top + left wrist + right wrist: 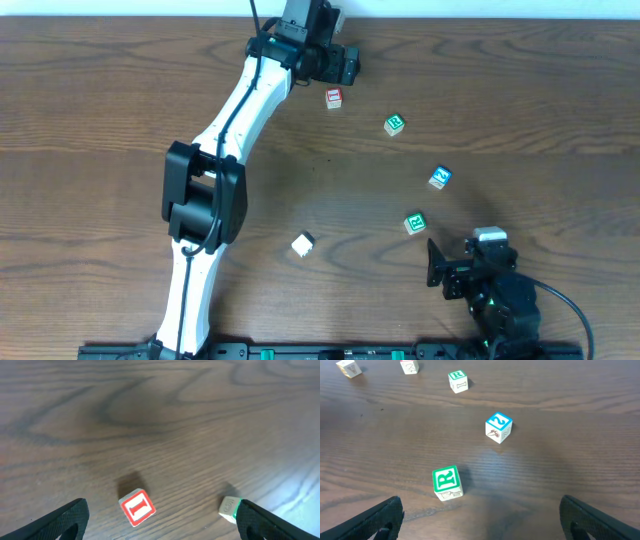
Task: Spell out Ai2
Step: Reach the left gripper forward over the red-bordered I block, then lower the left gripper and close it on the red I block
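Wood-grain table [90, 120] first, with five small cubes spread well apart over its right half. Left arm [235, 115] stretched to the far edge; right arm [505, 300] folded low at the near right corner.

Left gripper [346, 66] spread wide and empty, poised just beside the red "I" cube [137, 507]. That cube lying flat on the wood, letter up, slightly turned, between the lines of the two fingers in the wrist view.

Right gripper [482, 520] likewise wide apart with nothing in it, facing the green "R" cube [447, 482] close by. Blue "2" cube [498, 427] beyond that, number face up and set corner-on.

Another green cube [394, 124] between the "I" and the "2". A pale cube [302, 244] alone near the table's middle. No "A" legible in any view; perhaps on a hidden face of that pale cube, but impossible to tell.

Handling, as a judgement:
- Probably light, rigid and not fragile.
- Smooth painted faces, so liable to slide or spin on the wood if nudged at a corner.
- Best taken across two opposite flat side faces, low and centred, with the fingers squared to the cube's turn first.
- Little squeeze needed; no give to expect.
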